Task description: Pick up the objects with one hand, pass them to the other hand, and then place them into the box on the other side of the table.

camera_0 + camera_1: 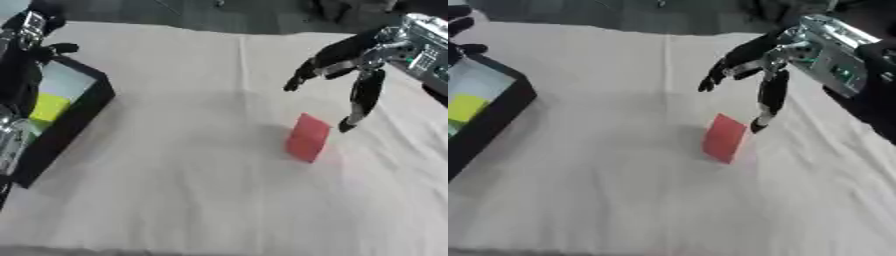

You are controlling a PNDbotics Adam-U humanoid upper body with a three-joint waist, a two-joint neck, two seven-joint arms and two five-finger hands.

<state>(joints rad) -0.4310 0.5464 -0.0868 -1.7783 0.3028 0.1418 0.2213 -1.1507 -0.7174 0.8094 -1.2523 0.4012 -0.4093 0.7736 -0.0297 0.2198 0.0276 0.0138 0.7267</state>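
The right hand [767,65] hangs over the table with its fingers spread open, holding nothing. 1 red block [308,137] lies on the white cloth [201,190], just beside one fingertip. It is not picked up yet. The black box [83,110] on the left has 1 yellow thing [50,107] inside. The left hand [39,30] is above the box; I cannot tell its fingers.

I see soft, even light, a pale washed-out cloth [201,200], faint shadow left of the red block [308,137], everything blurred, my right hand [767,75] smeared.
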